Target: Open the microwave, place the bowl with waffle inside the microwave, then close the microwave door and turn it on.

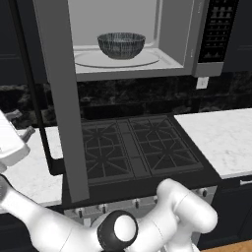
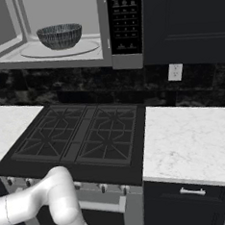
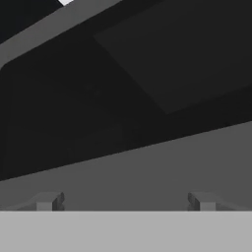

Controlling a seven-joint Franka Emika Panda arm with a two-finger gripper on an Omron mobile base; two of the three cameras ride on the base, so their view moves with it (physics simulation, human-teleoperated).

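Standing open, the microwave (image 1: 128,44) hangs above the stove (image 1: 133,147), and we record its door (image 1: 59,98) swung out to the left, its grey edge facing the left base camera. Inside we find the bowl (image 1: 121,45) seated upright on the round glass turntable (image 1: 93,60), roughly at the centre of the pale cavity and apart from the walls. From the right base view the bowl (image 2: 59,36) sits on the same turntable, with the black button panel (image 2: 126,21) at the right edge of the cavity. We cannot make out the waffle; the bowl's inside is hidden from both base cameras.

We note white marble tables on both sides of the stove, one at its right edge (image 2: 189,141) and one at its left (image 2: 9,123). A white wall socket (image 2: 175,72) is set in the dark backsplash above the right table.

In the hand view the pincer (image 3: 125,201) shows two small tips set wide apart with nothing between them, facing a grey frame (image 3: 147,167) and a dark panel very close up; we cannot say with certainty which surface this is.
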